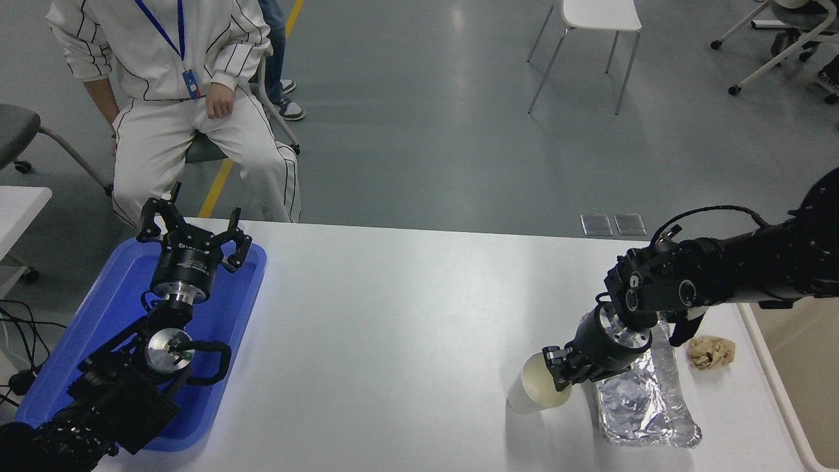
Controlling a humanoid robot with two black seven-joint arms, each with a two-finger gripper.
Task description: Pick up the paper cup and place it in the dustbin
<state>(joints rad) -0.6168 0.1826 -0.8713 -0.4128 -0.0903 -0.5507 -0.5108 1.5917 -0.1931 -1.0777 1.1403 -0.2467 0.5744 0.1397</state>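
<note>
The white paper cup (534,395) is near the table's front right, tilted so its cream inside faces the camera, its base low over or on the table. My right gripper (558,378) comes in from the right and is shut on the cup's right rim. The beige dustbin (805,370) shows partly at the right edge, beside the table, to the right of the gripper. My left gripper (193,229) is parked open over the blue tray at the lower left.
A crumpled silver foil tray (642,406) lies just right of the cup, under my right wrist. A crumpled brown paper ball (711,351) sits beyond it, near the bin. A blue tray (111,308) is at left. A seated person (177,78) is at the far left.
</note>
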